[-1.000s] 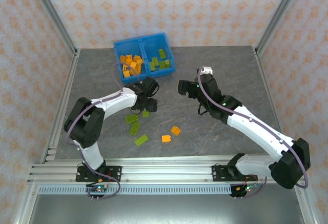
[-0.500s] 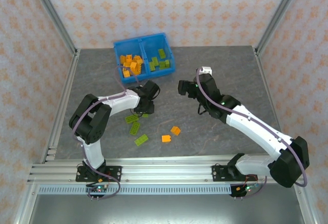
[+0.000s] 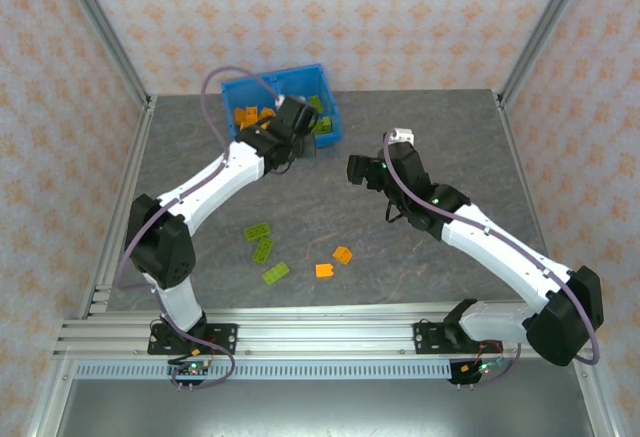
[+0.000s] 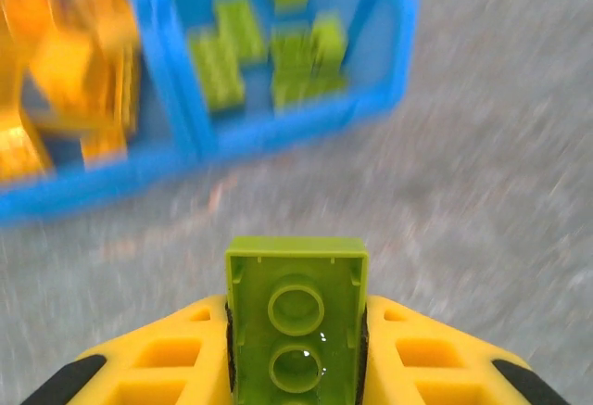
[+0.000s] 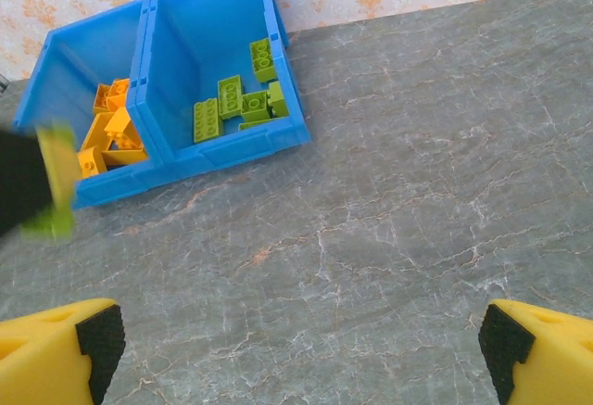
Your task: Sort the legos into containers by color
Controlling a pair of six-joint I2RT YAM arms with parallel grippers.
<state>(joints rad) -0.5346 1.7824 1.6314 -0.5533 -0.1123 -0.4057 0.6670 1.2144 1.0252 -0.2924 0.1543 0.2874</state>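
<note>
My left gripper (image 4: 296,335) is shut on a lime green lego (image 4: 296,317), held underside up between the yellow fingers. In the top view this gripper (image 3: 291,123) hovers at the near edge of the blue bin (image 3: 238,85), by the central divider. The bin's left container holds orange legos (image 5: 107,136) and its right container holds green legos (image 5: 236,104). Three green legos (image 3: 263,249) and two orange legos (image 3: 333,262) lie loose on the table. My right gripper (image 3: 360,171) hangs open over bare table, right of the bin, with nothing between its fingers (image 5: 93,340).
The bin (image 5: 222,150) stands at the back of the grey marbled table against the patterned wall. Metal frame posts (image 3: 110,37) rise at the back corners. Both arms' bases sit on the rail at the near edge.
The left gripper shut on a green lego on the table and swung up and back to the bin. The right arm has stayed where it was.
</note>
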